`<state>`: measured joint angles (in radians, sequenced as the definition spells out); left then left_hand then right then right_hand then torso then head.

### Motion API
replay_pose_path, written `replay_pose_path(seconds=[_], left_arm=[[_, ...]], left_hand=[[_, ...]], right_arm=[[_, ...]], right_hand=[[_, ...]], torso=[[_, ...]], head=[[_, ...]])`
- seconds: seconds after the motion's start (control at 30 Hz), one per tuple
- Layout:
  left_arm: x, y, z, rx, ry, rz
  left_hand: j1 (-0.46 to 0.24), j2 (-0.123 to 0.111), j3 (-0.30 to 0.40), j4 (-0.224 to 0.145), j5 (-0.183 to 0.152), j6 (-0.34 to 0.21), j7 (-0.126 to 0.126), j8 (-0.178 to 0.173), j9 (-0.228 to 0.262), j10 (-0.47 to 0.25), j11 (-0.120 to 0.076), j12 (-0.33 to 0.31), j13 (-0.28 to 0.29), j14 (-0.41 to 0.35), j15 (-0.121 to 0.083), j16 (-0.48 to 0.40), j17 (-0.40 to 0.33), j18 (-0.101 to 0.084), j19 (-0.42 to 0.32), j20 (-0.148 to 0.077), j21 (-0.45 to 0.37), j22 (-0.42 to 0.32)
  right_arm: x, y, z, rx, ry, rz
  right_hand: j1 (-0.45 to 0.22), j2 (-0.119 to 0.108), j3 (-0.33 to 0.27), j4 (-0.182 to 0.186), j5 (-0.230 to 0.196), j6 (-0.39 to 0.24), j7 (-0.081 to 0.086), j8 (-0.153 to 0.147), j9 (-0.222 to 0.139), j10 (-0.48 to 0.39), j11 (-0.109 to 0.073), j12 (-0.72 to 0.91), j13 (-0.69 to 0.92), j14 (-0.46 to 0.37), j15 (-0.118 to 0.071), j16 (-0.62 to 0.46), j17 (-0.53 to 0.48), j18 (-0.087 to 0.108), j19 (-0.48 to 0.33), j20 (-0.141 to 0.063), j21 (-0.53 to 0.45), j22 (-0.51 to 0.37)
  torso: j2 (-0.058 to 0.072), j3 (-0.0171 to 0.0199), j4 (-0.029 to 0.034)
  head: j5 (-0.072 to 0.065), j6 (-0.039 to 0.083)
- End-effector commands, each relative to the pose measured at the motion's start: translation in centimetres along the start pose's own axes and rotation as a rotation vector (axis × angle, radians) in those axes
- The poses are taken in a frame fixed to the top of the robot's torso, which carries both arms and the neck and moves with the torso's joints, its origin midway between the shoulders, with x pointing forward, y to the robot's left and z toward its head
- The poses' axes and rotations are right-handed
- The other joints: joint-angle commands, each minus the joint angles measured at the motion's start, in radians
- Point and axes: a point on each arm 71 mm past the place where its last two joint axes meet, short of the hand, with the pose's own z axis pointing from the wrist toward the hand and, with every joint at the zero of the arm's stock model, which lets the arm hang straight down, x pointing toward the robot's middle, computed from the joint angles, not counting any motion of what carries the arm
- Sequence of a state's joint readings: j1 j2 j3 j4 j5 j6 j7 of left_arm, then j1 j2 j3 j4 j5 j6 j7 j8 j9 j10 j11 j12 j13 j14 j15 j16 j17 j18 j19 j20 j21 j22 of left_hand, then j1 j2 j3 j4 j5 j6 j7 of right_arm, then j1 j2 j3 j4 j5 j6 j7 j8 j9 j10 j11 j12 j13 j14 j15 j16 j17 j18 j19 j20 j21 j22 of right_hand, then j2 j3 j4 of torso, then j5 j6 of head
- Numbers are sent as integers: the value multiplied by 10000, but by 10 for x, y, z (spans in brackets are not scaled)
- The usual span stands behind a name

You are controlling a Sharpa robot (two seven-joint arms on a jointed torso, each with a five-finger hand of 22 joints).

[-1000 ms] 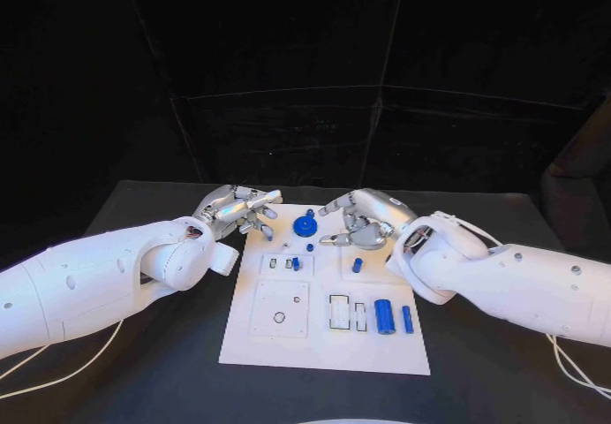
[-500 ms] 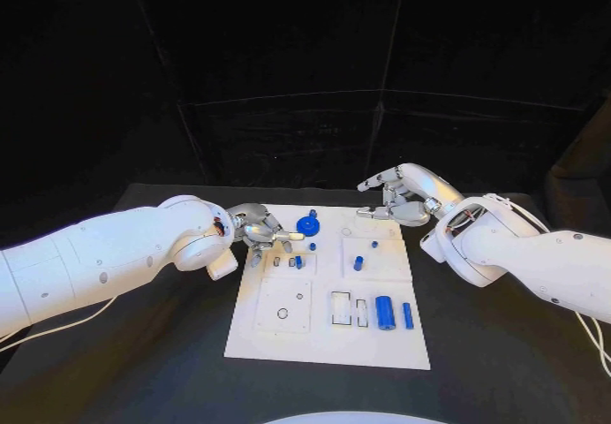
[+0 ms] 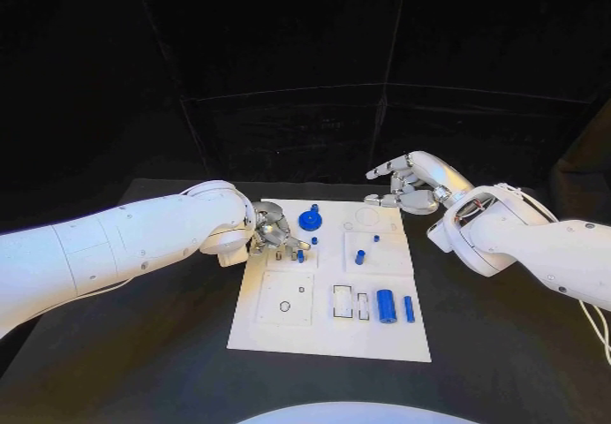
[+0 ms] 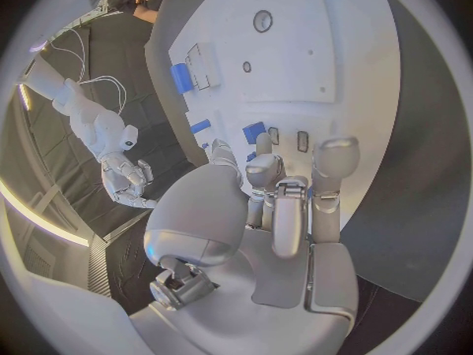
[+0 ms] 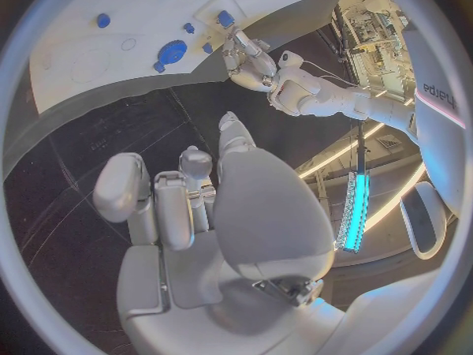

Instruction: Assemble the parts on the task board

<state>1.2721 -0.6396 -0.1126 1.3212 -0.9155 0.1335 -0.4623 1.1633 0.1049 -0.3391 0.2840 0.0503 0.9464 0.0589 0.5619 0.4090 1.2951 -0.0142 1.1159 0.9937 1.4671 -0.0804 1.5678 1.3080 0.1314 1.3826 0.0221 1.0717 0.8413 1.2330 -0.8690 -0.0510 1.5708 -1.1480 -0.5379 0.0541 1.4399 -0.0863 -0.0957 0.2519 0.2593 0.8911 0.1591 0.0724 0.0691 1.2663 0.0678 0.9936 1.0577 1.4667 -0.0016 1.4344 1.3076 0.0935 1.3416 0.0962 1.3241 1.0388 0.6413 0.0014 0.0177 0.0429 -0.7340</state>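
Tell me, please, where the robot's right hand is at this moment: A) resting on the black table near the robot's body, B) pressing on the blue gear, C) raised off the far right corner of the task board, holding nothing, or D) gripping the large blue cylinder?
C: the right hand hangs off the task board's far right corner, with nothing in its fingers.

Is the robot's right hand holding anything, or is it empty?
Empty. The right hand hovers past the board's far corner, fingers loosely curled with nothing between them; the right wrist view shows its palm bare too.

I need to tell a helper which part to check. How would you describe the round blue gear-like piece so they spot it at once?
Start at the white task board in the middle of the table and go to its far end. The gear-like piece stands there, just beyond the left hand. It is round and wide, unlike the slim blue pegs and cylinders nearby.
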Motion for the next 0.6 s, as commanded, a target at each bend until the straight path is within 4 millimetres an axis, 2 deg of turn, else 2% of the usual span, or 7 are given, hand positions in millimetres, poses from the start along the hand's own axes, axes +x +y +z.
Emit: replay_pose_path(seconds=[0.03,0.07,0.1,0.17,0.6], left_arm=[[-1,-1,2,-422,83,607],[-1,-2,3,-432,102,638],[0,-3,4,-449,133,685],[0,-4,5,-472,162,732],[-2,-11,11,-591,188,925]], left_hand=[[27,126,-76,10,-33,-80,-14,129,95,-35,-13,122,105,1037,10,30,2628,-139,104,21,218,273],[40,137,-82,7,-35,-95,-17,167,127,-16,-19,158,143,1037,7,30,2628,-150,120,19,294,368],[78,164,-116,6,-23,-172,-41,298,245,3,-14,216,192,1037,-8,30,2628,-220,233,11,695,889],[110,172,-122,-10,-32,-200,-35,348,289,18,-32,251,228,1037,-6,30,2628,-266,301,10,916,1193],[248,236,-113,-56,-27,-341,-35,542,470,17,-33,309,269,1037,-4,30,2628,-280,264,16,1109,1407]], right_arm=[[0,1,2,24,48,119],[0,1,2,29,55,121],[0,1,2,38,64,122],[0,1,2,53,76,121],[1,-1,4,211,173,113]], right_hand=[[41,136,-81,-5,128,58,0,59,-10,-72,-3,-66,-59,434,-92,-89,113,83,-72,-17,-86,-32],[44,140,-86,-7,150,58,-1,59,-10,-70,-4,-69,-66,434,-94,-94,111,84,-73,-18,-93,-38],[44,140,-86,-7,150,58,-1,59,-10,-70,-4,-69,-66,434,-94,-94,111,84,-73,-18,-93,-38],[54,162,-98,-13,219,59,-4,63,-9,-63,-8,-77,-88,435,-97,-113,94,85,-72,-23,-110,-55],[57,193,-117,-13,311,62,-8,68,-9,-51,-12,-81,-114,439,-103,-130,85,84,-62,-29,-124,-62]], torso=[[22,-22,7],[10,-30,19],[8,-29,23],[5,-33,35],[15,-40,48]], head=[[-12,-30],[-34,-47],[-56,-59],[-101,-80],[-21,-192]])
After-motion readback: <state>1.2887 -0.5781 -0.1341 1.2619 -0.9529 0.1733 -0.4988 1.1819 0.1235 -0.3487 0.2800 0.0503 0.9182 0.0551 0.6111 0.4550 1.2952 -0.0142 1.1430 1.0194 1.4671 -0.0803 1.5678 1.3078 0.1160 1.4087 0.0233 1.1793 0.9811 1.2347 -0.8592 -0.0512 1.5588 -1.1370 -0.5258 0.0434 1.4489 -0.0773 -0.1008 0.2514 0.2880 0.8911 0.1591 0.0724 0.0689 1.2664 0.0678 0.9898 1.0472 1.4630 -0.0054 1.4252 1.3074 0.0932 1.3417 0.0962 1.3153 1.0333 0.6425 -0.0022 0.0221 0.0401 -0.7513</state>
